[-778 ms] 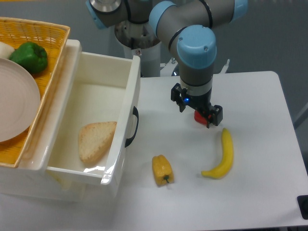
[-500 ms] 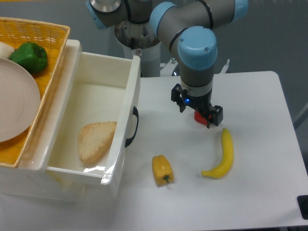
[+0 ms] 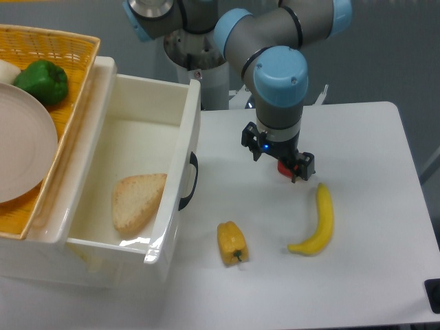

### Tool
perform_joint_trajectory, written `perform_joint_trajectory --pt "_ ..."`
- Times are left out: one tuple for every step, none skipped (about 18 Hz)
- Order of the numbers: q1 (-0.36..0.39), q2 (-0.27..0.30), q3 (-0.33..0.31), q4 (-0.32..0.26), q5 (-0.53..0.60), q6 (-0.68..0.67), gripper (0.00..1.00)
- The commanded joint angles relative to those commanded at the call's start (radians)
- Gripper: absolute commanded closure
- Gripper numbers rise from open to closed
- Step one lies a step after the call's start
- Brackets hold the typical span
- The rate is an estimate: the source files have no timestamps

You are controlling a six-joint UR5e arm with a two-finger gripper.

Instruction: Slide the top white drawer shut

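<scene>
1. I see a white table (image 3: 371, 275) filling most of the view, with a white cabinet at its left edge.
2. The top white drawer (image 3: 180, 184) stands pulled far out from the cabinet toward the table's middle. Its black curved handle (image 3: 190, 180) faces the open tabletop. A slice of bread (image 3: 136, 199) lies on the drawer floor near the front wall.
3. A yellow woven basket (image 3: 67, 82) sits on the cabinet top at the far left, holding a pale plate (image 3: 20, 148) and a green pepper (image 3: 42, 81).
4. My arm (image 3: 275, 69), grey with blue joint caps, reaches down from the back edge over the table's middle, well apart from the drawer handle.
5. The gripper (image 3: 278, 152) hangs under the wrist, pointing down. I cannot tell how far its jaws are spread; something red shows beside them.
6. A banana (image 3: 317, 223) lies toward the right, about midway between the back and front edges.
7. A small yellow pepper (image 3: 232, 242) lies just beside the drawer's front corner.
</scene>
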Motion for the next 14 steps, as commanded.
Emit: perform_joint_trajectory --pt "0.000 0.003 -0.008 0.000 -0.002 -0.005 0.00" --pt "0.000 0.005 -0.008 0.002 0.000 -0.015 0.00" --pt "0.000 0.003 -0.008 0.006 0.000 -0.038 0.00" --pt "0.000 0.000 -0.008 0.015 0.000 -0.075 0.00" --pt "0.000 -0.003 -0.009 0.023 0.000 -0.118 0.00" --pt "-0.002 -0.005 -0.008 0.031 -0.003 -0.159 0.00" --pt "-0.003 -0.008 -0.006 0.032 -0.006 -0.201 0.00" --pt "-0.005 -0.011 -0.003 0.032 -0.009 -0.240 0.00" --pt "-0.005 -0.021 0.001 0.032 -0.023 -0.280 0.00" --pt "-0.005 -0.024 0.001 0.032 -0.038 -0.310 0.00" --pt "-0.006 -0.032 0.003 0.032 -0.050 -0.327 0.00" --pt "-0.005 -0.040 0.004 0.032 -0.061 -0.336 0.00" --pt "-0.006 -0.046 0.004 0.032 -0.069 -0.351 0.00" --pt "-0.006 -0.054 0.004 0.032 -0.069 -0.367 0.00"
